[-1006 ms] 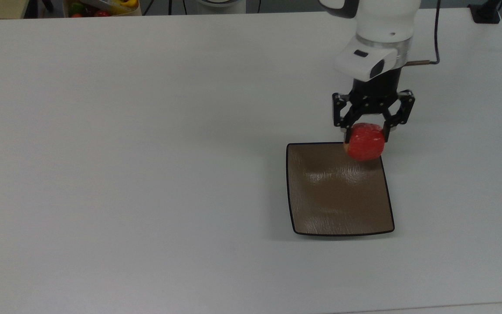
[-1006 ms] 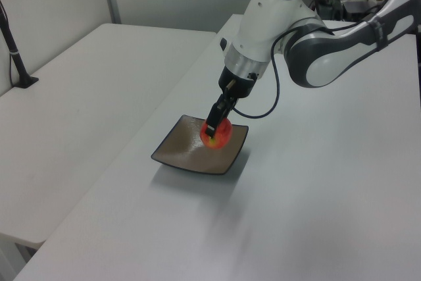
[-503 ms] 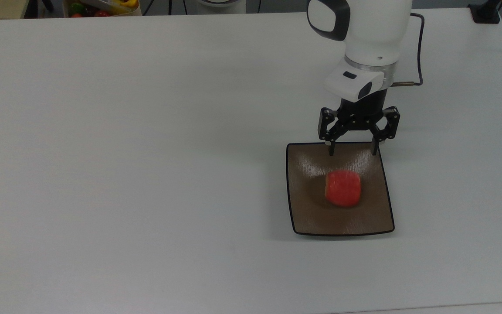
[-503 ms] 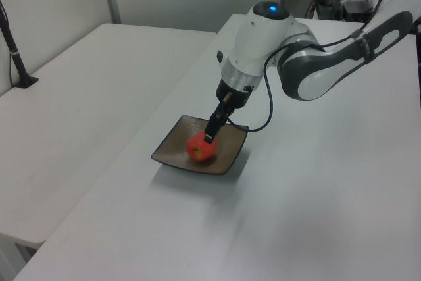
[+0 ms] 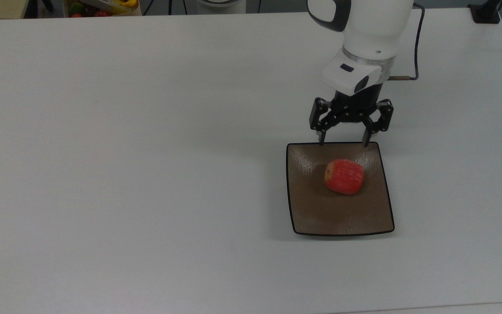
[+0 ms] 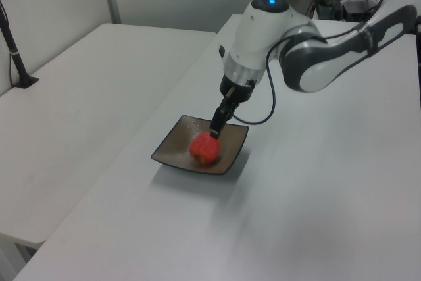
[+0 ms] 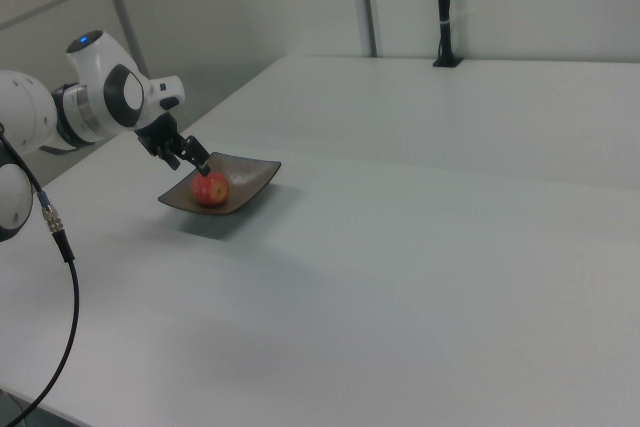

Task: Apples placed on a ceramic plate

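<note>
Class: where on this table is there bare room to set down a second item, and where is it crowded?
Bare table spreads across the top view's left of the plate and below it. Crowded: the plate's upper rim, where the open end effector hangs just above the apple.

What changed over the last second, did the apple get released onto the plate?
Yes. A second ago the gripper held the apple above the plate's far edge in the top view. It has since let go: the apple now lies on the ceramic plate, having rolled slightly toward the gripper in the last half second. The jaws stand open and have drawn back to the plate's far rim. The plate has not moved.
</note>
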Robot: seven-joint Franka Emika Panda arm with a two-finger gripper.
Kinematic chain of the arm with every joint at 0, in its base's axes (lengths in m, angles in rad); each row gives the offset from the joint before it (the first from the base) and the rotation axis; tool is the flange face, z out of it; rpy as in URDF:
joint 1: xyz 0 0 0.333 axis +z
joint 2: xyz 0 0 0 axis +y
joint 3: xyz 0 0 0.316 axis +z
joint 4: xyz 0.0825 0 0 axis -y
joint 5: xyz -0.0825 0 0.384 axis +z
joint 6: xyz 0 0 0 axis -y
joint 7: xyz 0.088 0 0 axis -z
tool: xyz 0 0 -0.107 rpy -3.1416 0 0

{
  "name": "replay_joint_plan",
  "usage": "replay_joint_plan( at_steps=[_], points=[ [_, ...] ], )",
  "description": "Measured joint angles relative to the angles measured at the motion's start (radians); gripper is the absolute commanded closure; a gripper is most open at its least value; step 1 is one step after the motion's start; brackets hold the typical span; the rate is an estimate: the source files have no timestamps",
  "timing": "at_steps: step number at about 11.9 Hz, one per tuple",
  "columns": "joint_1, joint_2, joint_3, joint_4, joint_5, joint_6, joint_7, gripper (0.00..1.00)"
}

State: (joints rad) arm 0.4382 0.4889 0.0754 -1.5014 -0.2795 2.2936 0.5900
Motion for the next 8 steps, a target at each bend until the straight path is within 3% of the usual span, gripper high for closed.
replay_joint_plan(
  at_steps=[2,4,8],
  points=[
    [-0.007,-0.056,0.0,0.001,0.005,-0.167,-0.073,0.0],
    [-0.015,-0.112,0.0,0.001,0.055,-0.33,-0.194,0.0],
    [-0.13,-0.248,-0.004,-0.005,0.161,-0.558,-0.442,0.0]
  ],
)
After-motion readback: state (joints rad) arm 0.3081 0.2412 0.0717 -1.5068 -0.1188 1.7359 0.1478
